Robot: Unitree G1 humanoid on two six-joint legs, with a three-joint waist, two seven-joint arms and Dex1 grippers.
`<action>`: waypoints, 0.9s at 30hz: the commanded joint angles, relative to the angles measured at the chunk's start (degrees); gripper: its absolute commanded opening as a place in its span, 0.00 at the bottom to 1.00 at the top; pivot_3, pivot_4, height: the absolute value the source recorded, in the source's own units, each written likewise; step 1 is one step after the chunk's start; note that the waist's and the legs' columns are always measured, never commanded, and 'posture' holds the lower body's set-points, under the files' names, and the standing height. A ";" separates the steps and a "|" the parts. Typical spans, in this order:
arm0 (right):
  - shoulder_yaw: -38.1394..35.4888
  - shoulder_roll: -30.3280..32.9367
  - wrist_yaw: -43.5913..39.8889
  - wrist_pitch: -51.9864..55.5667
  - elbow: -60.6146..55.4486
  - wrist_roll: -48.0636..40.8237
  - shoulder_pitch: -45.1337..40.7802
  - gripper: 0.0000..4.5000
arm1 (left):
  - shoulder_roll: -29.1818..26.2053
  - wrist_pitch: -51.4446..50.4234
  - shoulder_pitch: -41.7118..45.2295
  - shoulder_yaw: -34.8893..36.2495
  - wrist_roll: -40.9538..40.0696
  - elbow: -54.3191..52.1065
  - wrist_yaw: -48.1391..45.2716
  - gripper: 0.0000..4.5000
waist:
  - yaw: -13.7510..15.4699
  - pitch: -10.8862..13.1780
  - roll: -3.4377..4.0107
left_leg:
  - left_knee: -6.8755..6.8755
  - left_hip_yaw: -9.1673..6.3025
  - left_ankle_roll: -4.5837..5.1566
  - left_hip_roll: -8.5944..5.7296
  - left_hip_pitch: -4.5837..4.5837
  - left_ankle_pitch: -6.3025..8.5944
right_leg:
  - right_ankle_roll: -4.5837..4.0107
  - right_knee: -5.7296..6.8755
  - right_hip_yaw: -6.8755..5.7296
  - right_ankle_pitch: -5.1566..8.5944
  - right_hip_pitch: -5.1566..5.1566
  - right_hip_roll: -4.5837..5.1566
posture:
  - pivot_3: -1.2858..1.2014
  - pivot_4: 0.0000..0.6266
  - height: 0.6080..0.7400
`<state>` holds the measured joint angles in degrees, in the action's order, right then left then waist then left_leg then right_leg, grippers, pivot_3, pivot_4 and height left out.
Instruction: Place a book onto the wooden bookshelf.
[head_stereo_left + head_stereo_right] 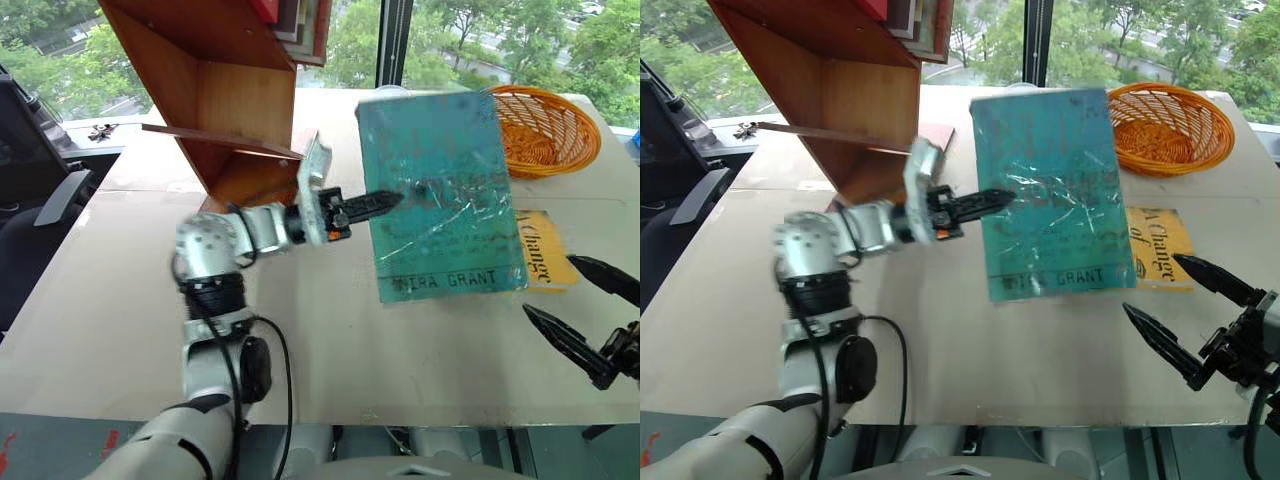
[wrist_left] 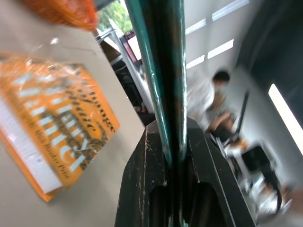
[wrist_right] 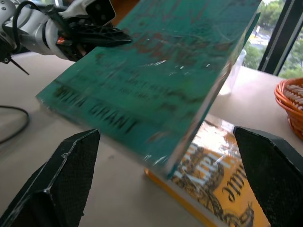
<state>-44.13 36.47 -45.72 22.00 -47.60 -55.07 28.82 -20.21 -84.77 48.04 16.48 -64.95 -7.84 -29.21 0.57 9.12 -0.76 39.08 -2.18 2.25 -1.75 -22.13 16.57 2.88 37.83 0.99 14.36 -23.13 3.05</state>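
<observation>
So the left gripper (image 1: 385,203) is clamped on the teal-green book (image 1: 440,190), pinching its left edge with one black finger lying across the glossy cover. In the left wrist view you can see the book's edge (image 2: 163,71) sandwiched tight between the two fingers (image 2: 142,179). The book is up off the table (image 1: 110,320), cover facing the camera, a bit tilted, with "MIRA GRANT" running along its lower edge. It sits right around the centre of the head view, just past dead middle toward 1 o'clock.

The wooden bookshelf (image 1: 225,90) is at about 11 o'clock, leaning over, with its thin middle board (image 1: 215,140) sticking out and some books tucked in up top (image 1: 295,20). The book isn't in it; it hangs just beside the shelf's lower end, to the right of it.

Under the teal book, at roughly 4 o'clock, a yellow book with ornate dark lettering (image 1: 545,250) lies flat on the table, partly covered from this angle. The right wrist view shows the teal one lifted clear above it. The orange woven basket (image 1: 545,130) is at 2 o'clock, near the far edge.

The right gripper (image 1: 590,315) is down at 4 o'clock, fingers spread wide apart, holding nothing, pointing toward the books but apart from them.
</observation>
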 commanded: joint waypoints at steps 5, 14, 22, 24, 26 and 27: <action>3.75 5.06 -3.20 -1.46 9.95 0.28 -10.12 1.00 | -25.68 45.02 14.92 -18.63 33.12 -12.72 -22.67 0.00 | 0.31 0.20 -0.05 | -0.34 0.18 -0.15 -0.05 0.21 -0.11 | -0.09 -0.25 0.10 -0.03 0.13 -0.12 | 0.52 0.24 1.00; 12.81 5.03 -6.19 -3.53 17.23 3.71 -22.18 1.00 | -44.22 80.94 23.06 -28.70 64.45 8.55 -36.86 0.00 | -0.45 0.30 -0.01 | -0.61 0.28 -0.10 0.00 0.28 -0.12 | -0.07 -0.27 0.19 0.00 0.04 -0.23 | 0.52 0.24 1.00; 13.57 6.36 -7.67 -2.86 16.71 0.80 -28.84 1.00 | -48.49 73.89 23.26 -32.86 77.55 16.18 -44.96 0.00 | -0.57 0.37 -0.06 | -0.05 0.15 0.14 0.00 -0.67 0.02 | 0.07 -0.10 -0.23 0.07 -0.57 -0.42 | 0.52 0.24 1.00; 13.57 7.12 -8.07 -2.56 16.89 0.61 -29.98 1.00 | -49.08 74.56 23.49 -33.39 79.99 17.62 -46.08 0.00 | -0.59 0.41 -0.13 | 0.11 0.16 0.24 -0.02 -0.74 0.08 | 0.12 -0.09 -0.25 0.09 -0.55 -0.39 | 0.52 0.24 1.00; 13.52 7.48 -8.27 -2.45 17.32 0.46 -30.86 1.00 | -49.47 75.90 22.42 -33.44 81.07 18.35 -46.62 0.00 | -0.82 0.41 -0.13 | 0.16 0.20 0.27 -0.02 -0.73 0.10 | 0.14 -0.08 -0.21 0.08 -0.54 -0.36 | 0.52 0.24 1.00; 13.48 7.57 -8.32 -2.38 17.56 0.32 -31.17 1.00 | -49.49 76.25 21.78 -33.40 81.33 18.43 -47.01 0.00 | -1.07 0.41 -0.13 | 0.16 0.21 0.27 -0.02 -0.71 0.10 | 0.14 -0.05 -0.20 0.08 -0.54 -0.36 | 0.52 0.24 1.00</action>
<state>-29.45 43.41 -53.53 19.81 -29.30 -53.53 -1.72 -67.74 -8.93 69.67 -18.40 13.87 9.69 -75.65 -0.50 9.53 -0.89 39.24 -1.96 2.52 -1.76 -22.81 16.67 3.02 37.82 0.82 14.44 -23.67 2.69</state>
